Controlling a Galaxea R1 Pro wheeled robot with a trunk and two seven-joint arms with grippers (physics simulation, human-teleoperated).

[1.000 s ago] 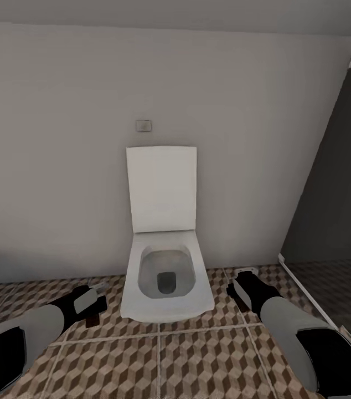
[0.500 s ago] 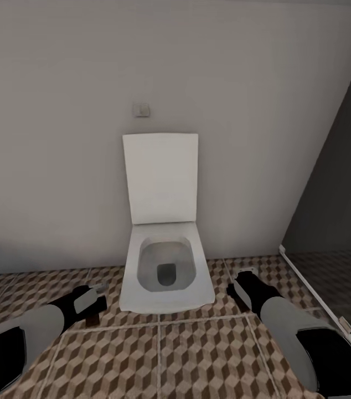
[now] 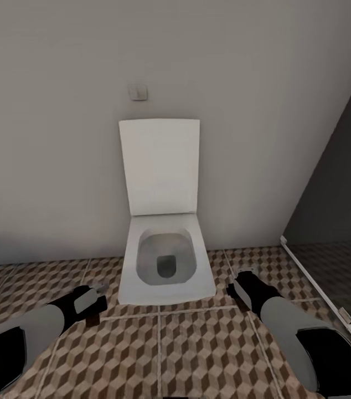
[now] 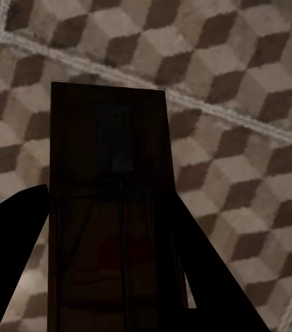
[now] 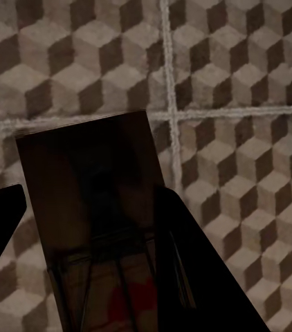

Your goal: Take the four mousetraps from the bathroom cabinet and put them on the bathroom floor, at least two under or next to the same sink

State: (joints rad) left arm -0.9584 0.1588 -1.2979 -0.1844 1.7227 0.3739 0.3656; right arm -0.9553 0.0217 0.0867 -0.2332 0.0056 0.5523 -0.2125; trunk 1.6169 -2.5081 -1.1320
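A mousetrap (image 4: 111,207), a dark brown flat slab with thin wire parts, sits between the dark fingers of my left gripper (image 4: 111,277), which is shut on it. A second mousetrap (image 5: 97,207) is held the same way in my right gripper (image 5: 94,256). Both hang over the bathroom floor (image 3: 197,354) with its brown cube-pattern tiles. In the head view my left gripper (image 3: 95,302) is at the lower left with a brown edge of its mousetrap (image 3: 92,320) below it. My right gripper (image 3: 241,281) is at the lower right. The cabinet and the sink are out of view.
A square white toilet (image 3: 164,266) with its lid raised stands against the grey wall straight ahead, between my two arms. A small flush plate (image 3: 138,91) is on the wall above it. A dark partition (image 3: 336,188) with a white floor rail (image 3: 319,293) runs along the right.
The whole view has shifted: the toilet looks larger and nearer, and the flush plate sits higher in the picture. Both arms keep their pose and their hold on the mousetraps.
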